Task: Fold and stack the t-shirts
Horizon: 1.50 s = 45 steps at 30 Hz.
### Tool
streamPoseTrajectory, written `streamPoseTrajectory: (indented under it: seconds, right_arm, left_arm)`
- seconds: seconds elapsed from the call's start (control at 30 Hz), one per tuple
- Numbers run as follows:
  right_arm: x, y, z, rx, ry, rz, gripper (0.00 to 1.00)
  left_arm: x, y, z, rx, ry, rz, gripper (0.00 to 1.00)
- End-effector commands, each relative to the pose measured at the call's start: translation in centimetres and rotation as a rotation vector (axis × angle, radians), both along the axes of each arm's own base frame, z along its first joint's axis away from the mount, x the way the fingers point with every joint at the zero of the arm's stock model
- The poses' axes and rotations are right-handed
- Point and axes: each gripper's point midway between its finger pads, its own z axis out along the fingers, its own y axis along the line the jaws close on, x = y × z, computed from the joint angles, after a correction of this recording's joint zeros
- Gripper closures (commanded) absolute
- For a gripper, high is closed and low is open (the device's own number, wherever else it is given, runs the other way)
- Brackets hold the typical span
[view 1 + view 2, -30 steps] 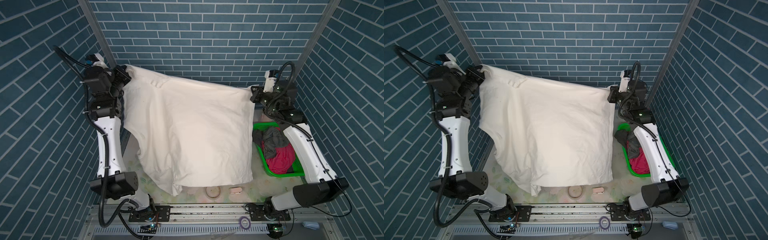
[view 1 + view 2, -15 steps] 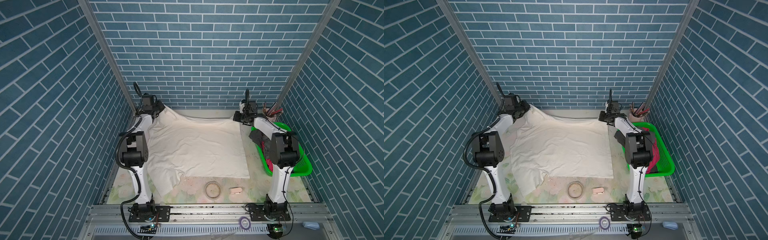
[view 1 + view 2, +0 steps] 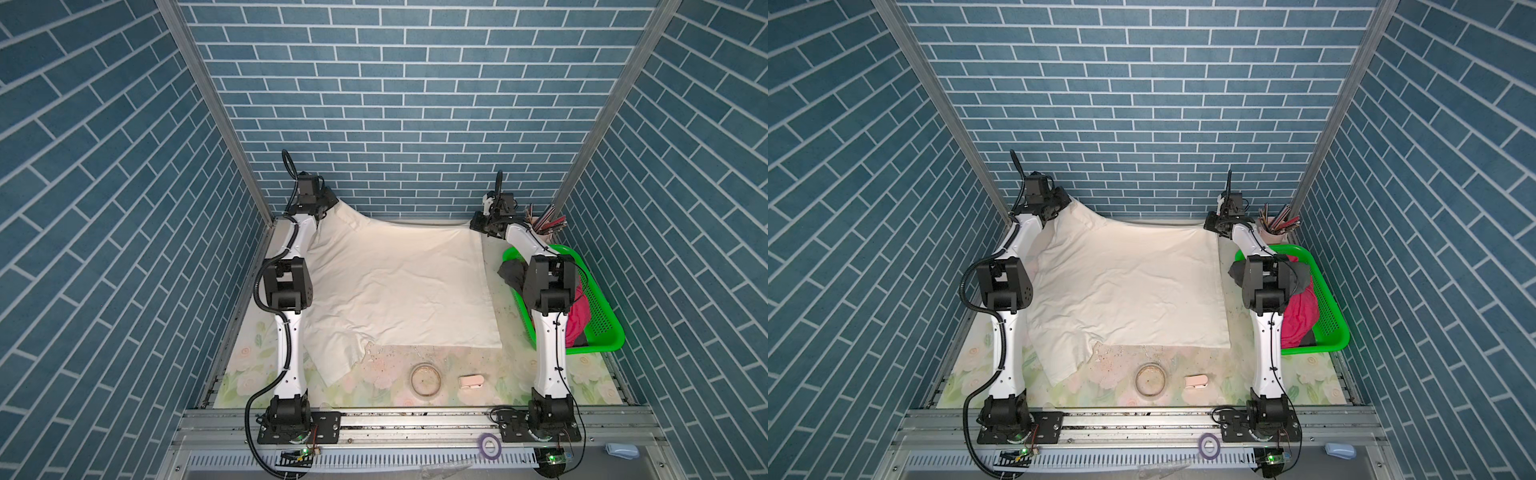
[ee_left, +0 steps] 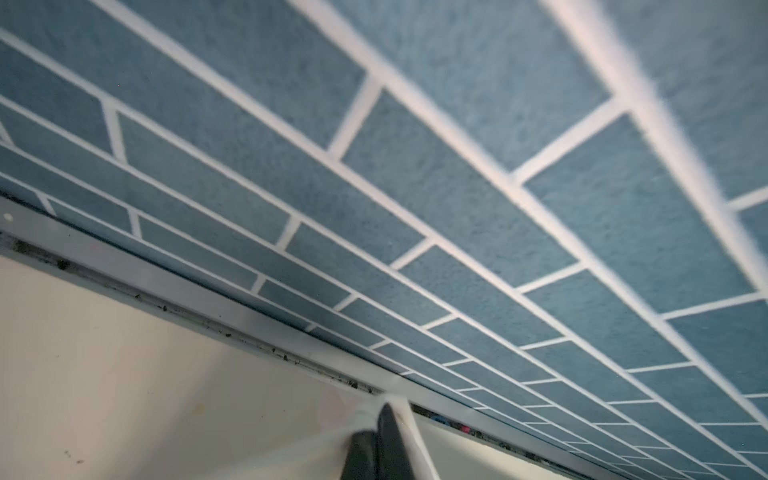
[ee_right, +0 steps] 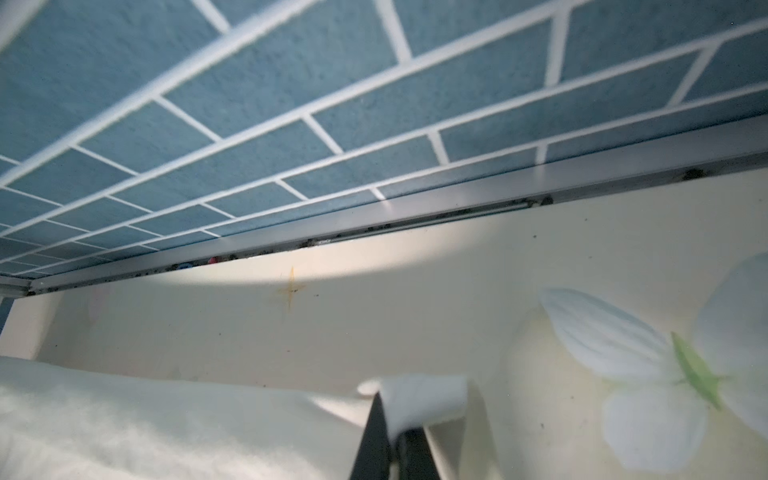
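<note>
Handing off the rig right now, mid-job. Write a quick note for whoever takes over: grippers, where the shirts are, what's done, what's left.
Left gripper: shut on the cream t-shirt at its far left corner, raised a little off the table.
Right gripper: shut on the far right corner, low.
Cream t-shirt: spread out on the table, rumpled at its near left.
Dark grey t-shirt and magenta t-shirt: heaped in the green basket.
Done: cream one laid out. No folds yet.
Left: fold it, then fold and stack the other two.

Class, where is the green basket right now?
In both top views the green basket sits at the right edge of the table, beside the right arm, right of the spread cream t-shirt.
</note>
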Motion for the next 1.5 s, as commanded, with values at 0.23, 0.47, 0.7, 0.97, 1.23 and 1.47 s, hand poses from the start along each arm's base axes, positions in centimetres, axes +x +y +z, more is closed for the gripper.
streamPoseTrajectory:
  seconds: [0.23, 0.47, 0.7, 0.97, 1.23, 1.47]
  right_arm:
    - [-0.3, 0.7, -4.4, 0.024, 0.077, 0.031, 1.0]
    - [-0.3, 0.7, -5.5, 0.031, 0.092, 0.027, 1.0]
    - [-0.6, 0.9, -4.9, 0.044, 0.089, 0.03, 0.93]
    - [-1.1, 1.0, -3.6, 0.065, 0.077, 0.029, 0.96]
    - [-2.0, 1.5, -4.2, 0.07, 0.087, 0.035, 0.96]
    - [-2.2, 1.5, -4.0, 0.072, 0.078, 0.04, 0.89]
  left_arm:
    - [-1.9, -3.3, -7.8, -0.082, 0.161, -0.058, 1.0]
    - [-2.7, -3.3, -8.6, -0.08, 0.182, -0.049, 1.0]
    - [-3.2, -2.2, -6.4, -0.072, 0.165, -0.038, 1.0]
    - [-4.1, -0.4, -5.0, -0.133, 0.163, -0.038, 1.0]
    - [-5.3, 0.8, -7.5, -0.162, 0.218, -0.009, 1.0]
    - [-6.0, -0.1, -7.3, -0.234, 0.202, -0.05, 1.0]
